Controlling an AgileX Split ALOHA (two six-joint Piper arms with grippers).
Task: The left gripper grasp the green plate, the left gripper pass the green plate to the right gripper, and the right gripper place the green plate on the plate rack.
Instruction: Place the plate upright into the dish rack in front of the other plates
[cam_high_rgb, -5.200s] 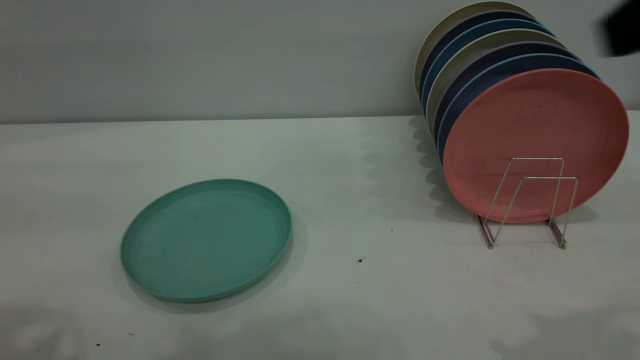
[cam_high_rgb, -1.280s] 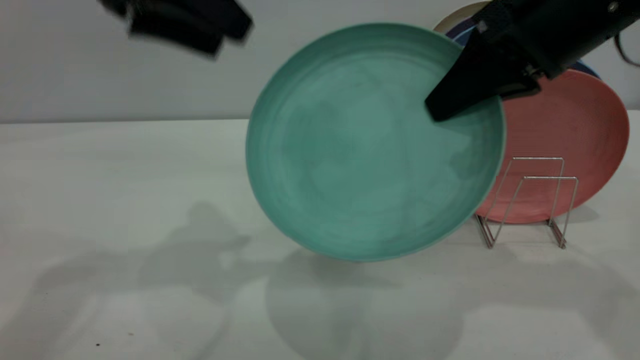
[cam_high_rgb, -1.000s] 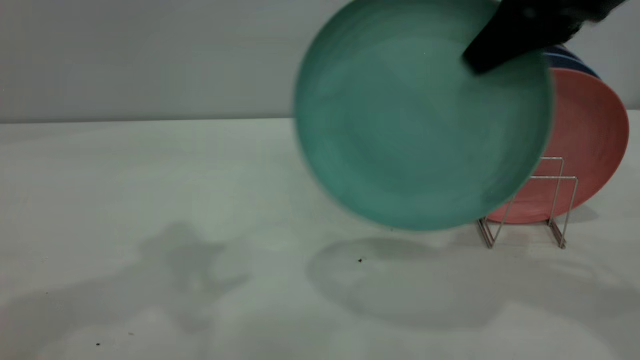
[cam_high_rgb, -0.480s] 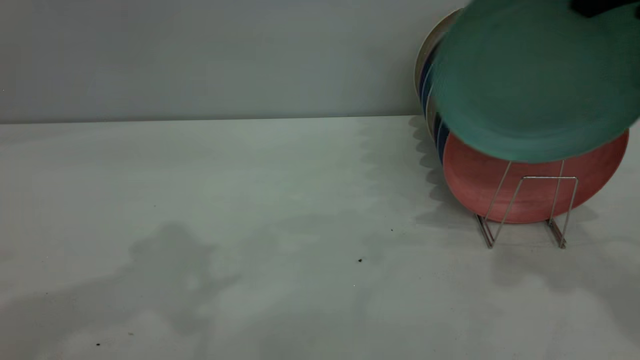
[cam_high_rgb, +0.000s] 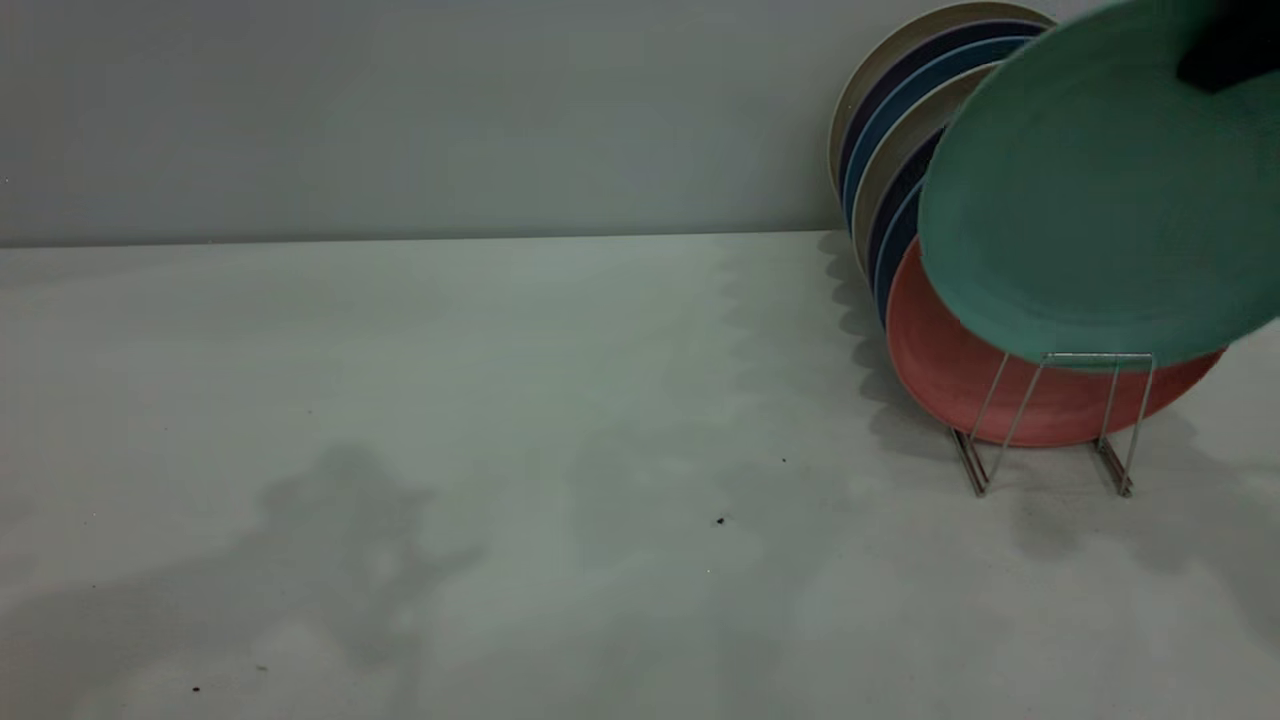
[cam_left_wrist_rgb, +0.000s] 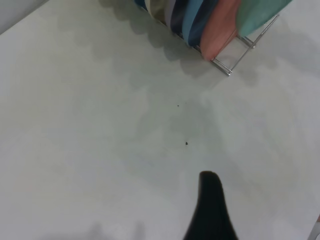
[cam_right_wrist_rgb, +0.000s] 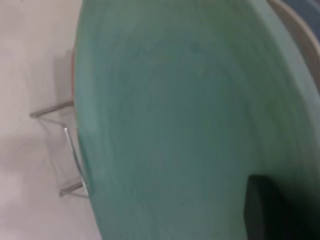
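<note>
The near part of the table (cam_high_rgb: 500, 450) is bare apart from shadows and a few dark specks. Farther right, the plate rack (cam_high_rgb: 1050, 420) is seen with its two front wire loops unfilled, and behind them a salmon-pink plate (cam_high_rgb: 960, 380) and a row of dark blue and beige plates (cam_high_rgb: 890, 150) are stood on edge. The green plate (cam_high_rgb: 1090, 200) is held tilted in the air with its lower edge just behind the top of the frontmost loop, overlapping the pink plate, not yet seated in the rack. The right claw (cam_high_rgb: 1230, 50) is pinched on the plate's upper rim. The pickup and the handover are judged done; only lowering into a slot and release are left. Of the left claw (cam_left_wrist_rgb: 212, 210), over the bare table, only one finger is shown, so its opening cannot be told.
</note>
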